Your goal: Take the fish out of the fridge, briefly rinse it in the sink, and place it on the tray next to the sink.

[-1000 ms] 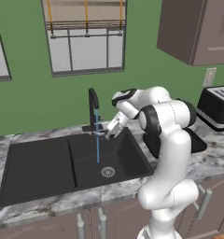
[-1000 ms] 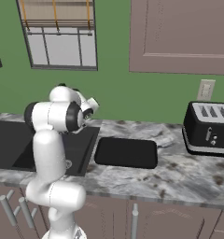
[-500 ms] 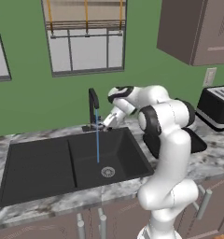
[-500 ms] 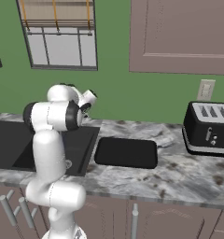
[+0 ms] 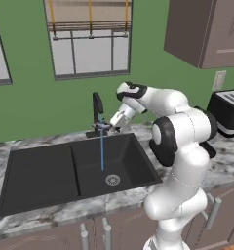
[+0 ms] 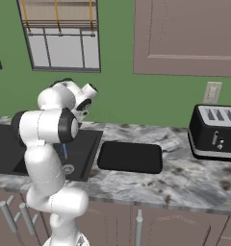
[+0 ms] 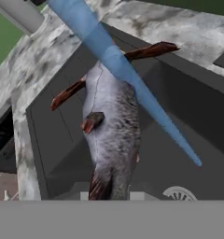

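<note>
In the hand view a silvery-grey fish (image 7: 111,135) with reddish fins hangs over the black sink (image 7: 62,140), and a blue water stream (image 7: 132,79) crosses in front of it. My gripper (image 5: 114,122) is shut on the fish, close to the right of the tall black tap (image 5: 97,105), above the right basin of the sink (image 5: 41,166). Water (image 5: 102,154) falls from the tap toward the round steel drain (image 5: 112,179). The flat black tray (image 6: 130,156) lies on the counter just right of the sink (image 6: 2,144). The fridge is out of view.
A black slotted toaster (image 6: 216,132) stands on the marble counter to the right of the tray, near a wall socket (image 6: 212,92). A window sits behind the sink and a brown wall cabinet (image 5: 206,29) hangs at the upper right.
The hand has lifted slightly and edged toward the tap spout with the fish in it. The water keeps running.
</note>
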Tool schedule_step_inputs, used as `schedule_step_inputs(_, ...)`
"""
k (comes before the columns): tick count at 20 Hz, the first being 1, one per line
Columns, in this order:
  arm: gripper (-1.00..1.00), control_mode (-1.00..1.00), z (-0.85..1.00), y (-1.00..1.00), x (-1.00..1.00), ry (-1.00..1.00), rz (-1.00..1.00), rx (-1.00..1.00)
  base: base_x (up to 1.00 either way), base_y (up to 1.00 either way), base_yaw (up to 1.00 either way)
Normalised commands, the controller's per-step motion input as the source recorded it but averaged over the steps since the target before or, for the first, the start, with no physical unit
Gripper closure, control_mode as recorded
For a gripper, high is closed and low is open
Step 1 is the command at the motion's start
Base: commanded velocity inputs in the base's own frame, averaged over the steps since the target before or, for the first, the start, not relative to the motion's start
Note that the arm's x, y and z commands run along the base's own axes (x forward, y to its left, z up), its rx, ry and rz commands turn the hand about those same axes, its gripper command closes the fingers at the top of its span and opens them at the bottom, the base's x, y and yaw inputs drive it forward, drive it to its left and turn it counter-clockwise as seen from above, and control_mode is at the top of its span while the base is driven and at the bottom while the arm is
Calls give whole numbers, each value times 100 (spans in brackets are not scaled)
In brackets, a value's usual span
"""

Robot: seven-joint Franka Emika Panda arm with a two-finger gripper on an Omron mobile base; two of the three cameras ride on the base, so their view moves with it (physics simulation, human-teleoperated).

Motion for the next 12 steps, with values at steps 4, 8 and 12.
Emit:
schedule_step_inputs(4,100,-100,19,-38,-100,3,-19,1,0,0,0)
schedule_step_inputs(8,100,-100,13,-72,-100,1,-24,0,0,0,0)
schedule_step_inputs(12,100,-100,50,-76,-100,2,-31,-7,0,0,0)
